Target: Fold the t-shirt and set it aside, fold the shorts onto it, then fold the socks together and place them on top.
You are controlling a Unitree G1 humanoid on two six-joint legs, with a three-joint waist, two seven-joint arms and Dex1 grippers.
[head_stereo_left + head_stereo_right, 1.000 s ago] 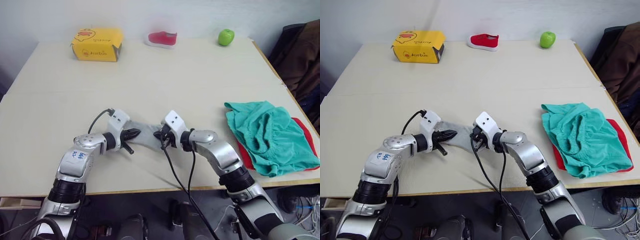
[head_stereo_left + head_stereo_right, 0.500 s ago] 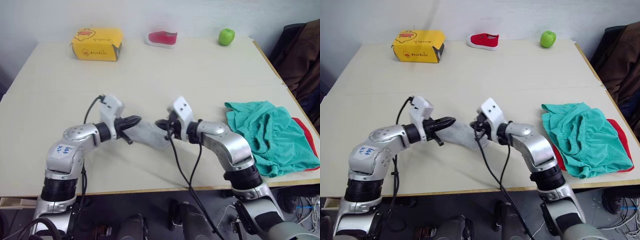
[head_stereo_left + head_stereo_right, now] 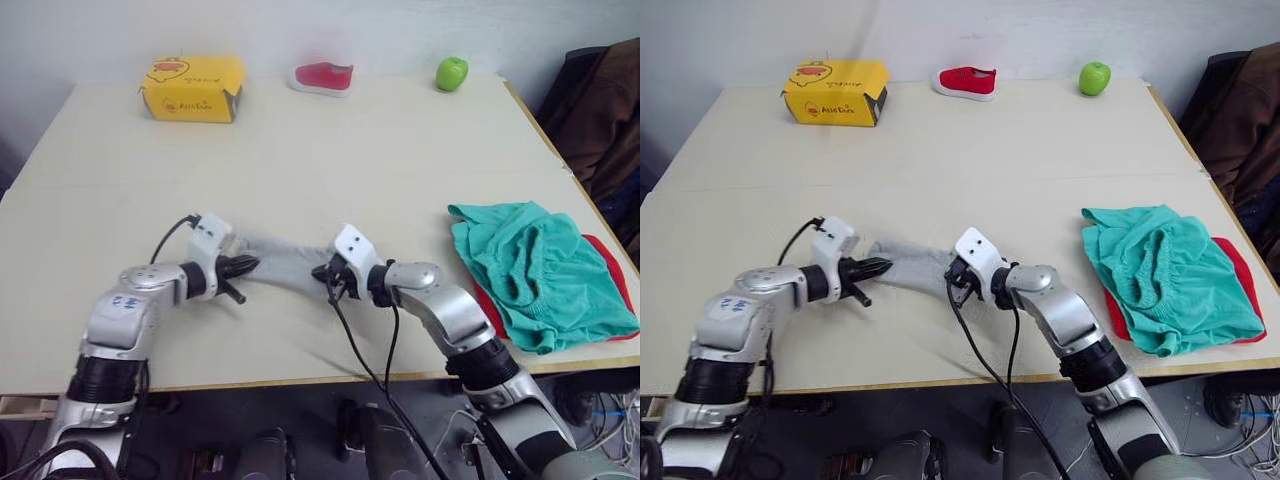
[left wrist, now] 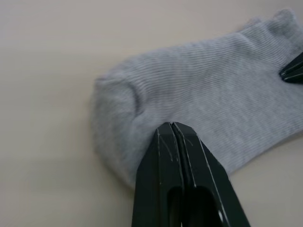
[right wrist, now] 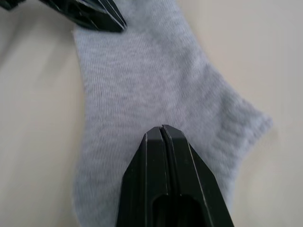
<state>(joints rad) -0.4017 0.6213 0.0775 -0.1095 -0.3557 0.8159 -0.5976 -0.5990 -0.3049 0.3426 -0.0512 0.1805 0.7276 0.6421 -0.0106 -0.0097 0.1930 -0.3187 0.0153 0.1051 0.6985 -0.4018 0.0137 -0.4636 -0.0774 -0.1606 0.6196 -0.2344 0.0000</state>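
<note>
You have the socks (image 3: 912, 268), a soft ribbed light grey knit, lying flat on the smooth pale worktop (image 3: 990, 160) near its front edge, between both tools. Your left tool (image 3: 878, 266) has its tapered black fingers pressed together, pinching one sock end; your right tool (image 3: 953, 279) is likewise clamped on the other end. The wrinkled teal shorts (image 3: 1165, 275), with their gathered waist, lie well apart at the right edge, on top of the red t-shirt (image 3: 1243, 270).
</note>
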